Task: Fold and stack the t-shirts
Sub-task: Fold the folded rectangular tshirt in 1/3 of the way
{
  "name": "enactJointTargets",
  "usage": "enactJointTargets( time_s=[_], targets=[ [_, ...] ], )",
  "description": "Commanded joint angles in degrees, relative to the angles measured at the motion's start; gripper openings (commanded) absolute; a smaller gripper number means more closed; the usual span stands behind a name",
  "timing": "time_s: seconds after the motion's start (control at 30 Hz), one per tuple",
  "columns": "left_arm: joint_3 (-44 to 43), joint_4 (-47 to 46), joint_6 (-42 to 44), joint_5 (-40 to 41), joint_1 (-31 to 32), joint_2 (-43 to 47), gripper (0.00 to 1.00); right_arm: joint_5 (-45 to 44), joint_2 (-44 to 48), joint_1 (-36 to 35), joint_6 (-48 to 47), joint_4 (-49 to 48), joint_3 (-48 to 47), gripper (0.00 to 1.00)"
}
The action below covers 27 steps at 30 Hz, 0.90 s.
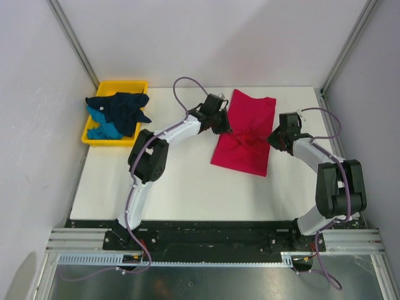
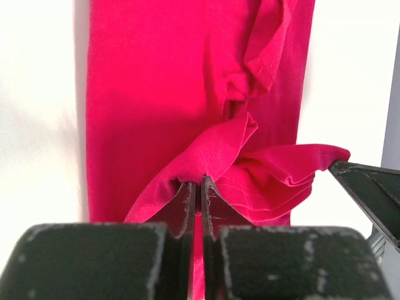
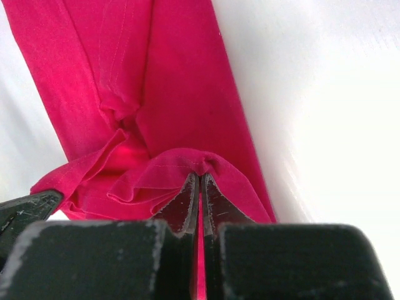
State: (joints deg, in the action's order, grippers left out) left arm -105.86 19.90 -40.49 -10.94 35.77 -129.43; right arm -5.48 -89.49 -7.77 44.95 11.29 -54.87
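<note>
The crimson-pink t-shirt [image 1: 249,115] lies as a long folded strip in the upper middle of the overhead frame, on the white surface [image 1: 181,181]. Its lower half is bunched where it is gripped from both sides. The left claw [image 2: 200,189] is pinched tight on a ridge of cloth at the strip's left edge. The right claw [image 3: 200,182] is likewise closed hard on a fold at the opposite edge, and each has a small peak of fabric drawn up between its tips. The cloth looks light, limp and thin. It will probably drape, sag in the middle and wrinkle rather than hold a shape, so a narrow pinch through all layers near the edge seems the safest hold, with both sides carried level. The navy t-shirt [image 1: 122,105] and teal-blue t-shirt [image 1: 100,130] sit heaped in the yellow tray [image 1: 119,84] at upper left.
</note>
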Motion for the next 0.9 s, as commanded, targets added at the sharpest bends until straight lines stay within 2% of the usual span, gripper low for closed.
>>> enactJointTargets(
  time_s=[0.0, 0.27, 0.33, 0.37, 0.4, 0.5, 0.53, 0.6, 0.67, 0.73, 0.8, 0.87],
  targets=[
    [-3.91, -1.04, 0.72, -0.47, -1.33, -1.10, 0.00, 0.57, -2.13, 1.09, -1.42, -2.91, -3.63, 0.00],
    [-6.77, -0.97, 0.96, -2.19, -2.51, -3.99, 0.00, 1.87, -4.75, 2.94, -1.89, -3.42, -4.82, 0.00],
    [-7.07, -1.02, 1.03, -2.63, -2.89, -4.43, 0.03, 2.00, -5.19, 3.14, -2.39, -3.48, -5.34, 0.03],
    [-7.29, -1.01, 1.25, -2.87, -3.07, -4.52, 0.08, 2.03, -5.40, 3.26, -2.71, -3.38, -5.69, 0.06],
    [-7.62, -1.01, 1.58, -3.22, -3.29, -4.56, 0.17, 2.04, -5.50, 3.40, -3.09, -3.07, -6.08, 0.10],
    [-8.75, -1.07, 3.58, -4.87, -4.31, -4.31, 0.64, 2.35, -5.53, 3.84, -4.33, -1.79, -7.92, 0.29],
    [-8.70, -1.13, 4.54, -5.18, -4.70, -3.49, 0.72, 2.20, -5.30, 3.83, -4.95, -1.14, -8.65, 0.36],
    [-7.50, -1.14, 6.21, -5.13, -5.30, -1.32, 0.78, 2.00, -4.52, 3.60, -6.38, 0.35, -9.92, 0.46],
    [-4.57, -1.37, 6.54, -4.42, -6.00, 1.66, 0.79, 1.57, -3.42, 3.04, -7.53, 2.10, -10.87, 0.49],
    [-1.11, -1.62, 6.80, -4.02, -6.36, 4.52, 0.74, 0.65, -2.20, 1.69, -8.02, 3.84, -11.07, 0.48],
    [2.57, -1.77, 6.78, -4.40, -6.33, 6.81, 0.60, -0.72, -1.57, -0.45, -8.58, 5.30, -11.12, 0.43],
    [5.40, -2.19, 6.60, -5.84, -6.15, 7.92, 0.39, -1.52, -1.89, -2.96, -8.94, 5.65, -11.17, 0.35]
  ],
)
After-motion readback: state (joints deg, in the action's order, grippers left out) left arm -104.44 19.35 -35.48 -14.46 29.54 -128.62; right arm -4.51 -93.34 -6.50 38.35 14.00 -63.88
